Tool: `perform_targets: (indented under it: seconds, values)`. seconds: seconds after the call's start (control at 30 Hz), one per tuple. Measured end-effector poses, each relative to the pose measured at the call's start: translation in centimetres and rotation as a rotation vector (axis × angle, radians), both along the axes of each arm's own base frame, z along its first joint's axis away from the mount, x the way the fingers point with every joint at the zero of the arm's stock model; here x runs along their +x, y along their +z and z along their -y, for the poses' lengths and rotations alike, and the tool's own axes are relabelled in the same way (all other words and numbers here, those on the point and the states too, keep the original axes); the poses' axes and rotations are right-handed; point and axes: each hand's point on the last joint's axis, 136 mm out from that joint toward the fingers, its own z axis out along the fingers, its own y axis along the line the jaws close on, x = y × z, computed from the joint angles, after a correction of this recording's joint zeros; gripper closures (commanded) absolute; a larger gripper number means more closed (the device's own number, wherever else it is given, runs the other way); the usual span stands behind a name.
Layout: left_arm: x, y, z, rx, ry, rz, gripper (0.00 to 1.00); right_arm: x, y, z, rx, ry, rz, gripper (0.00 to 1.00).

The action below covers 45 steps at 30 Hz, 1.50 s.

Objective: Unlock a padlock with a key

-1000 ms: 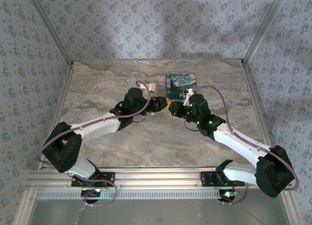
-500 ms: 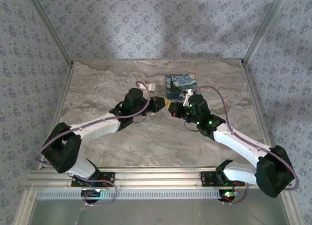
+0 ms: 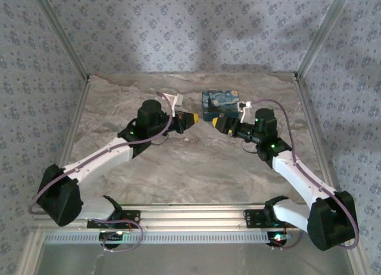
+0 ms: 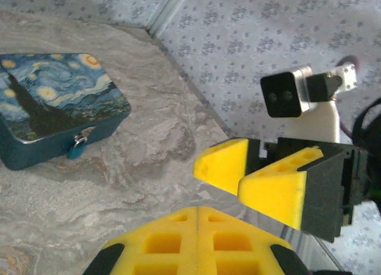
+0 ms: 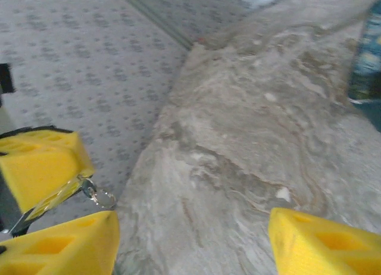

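Centrally, we mark the padlock, a tiny blue piece with a metal shackle hanging on the front wall of the blue box with the night-sky print, at the left of the left wrist view. In the top view the box stands at the upper centre of the marble table, and the padlock is too small to make out there. We see the left gripper just left of the box, its yellow fingers pressed together. In the right wrist view, a small metal key with a ring juts from those pinched tips at the left edge. The right gripper faces it from the right, jaws spread wide and holding nothing, near the left gripper but not touching it.
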Motion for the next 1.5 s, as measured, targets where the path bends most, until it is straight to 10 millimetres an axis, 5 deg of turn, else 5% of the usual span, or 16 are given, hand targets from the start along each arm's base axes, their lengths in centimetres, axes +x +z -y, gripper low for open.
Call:
perform_targets:
  seconds: [0.17, 0.67, 0.97, 1.23, 1.5]
  values:
    - [-1.4, 1.4, 0.2, 0.004, -0.075, 0.028, 1.00, -1.5, 2.2, -1.9, 0.055, 0.135, 0.087, 0.26]
    - [-2.3, 1.4, 0.5, -0.003, -0.127, 0.020, 1.00, -3.4, 2.5, -5.7, 0.073, 0.304, 0.104, 0.49]
    - [-2.3, 1.5, 0.5, -0.006, -0.125, 0.014, 1.00, -3.4, 2.6, -6.0, 0.072, 0.314, 0.111, 0.73]
    - [-2.3, 1.4, 0.5, -0.005, -0.124, 0.014, 1.00, -3.5, 2.7, -6.2, 0.074, 0.319, 0.113, 0.78]
    - [-2.1, 1.3, 0.4, -0.003, -0.120, 0.012, 1.00, -3.7, 3.0, -6.3, 0.075, 0.325, 0.119, 0.98]
